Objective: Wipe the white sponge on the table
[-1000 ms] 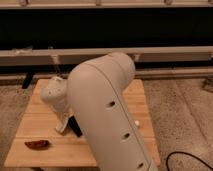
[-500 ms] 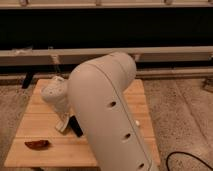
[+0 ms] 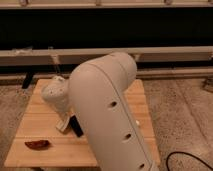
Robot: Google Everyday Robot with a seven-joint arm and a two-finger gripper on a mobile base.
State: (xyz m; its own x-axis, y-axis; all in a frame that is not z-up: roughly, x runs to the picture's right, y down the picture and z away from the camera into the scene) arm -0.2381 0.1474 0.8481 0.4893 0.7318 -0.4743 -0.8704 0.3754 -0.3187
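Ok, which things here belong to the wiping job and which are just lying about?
Job: white sponge; table; pincer, low over the table by the sponge.
Lying about: dark red-brown oblong thing at the table's front left; black cable on the floor.

On the table [image 3: 35,116], the gripper [image 3: 70,125] is at the sponge [image 3: 62,124], with an oblong thing [image 3: 37,144] front-left of them.

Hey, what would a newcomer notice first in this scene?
The big cream arm fills the middle foreground, hiding much of the table. Its gripper sits low at the tabletop, left of centre, by the white sponge, and a dark red-brown oblong lies near the front-left edge.
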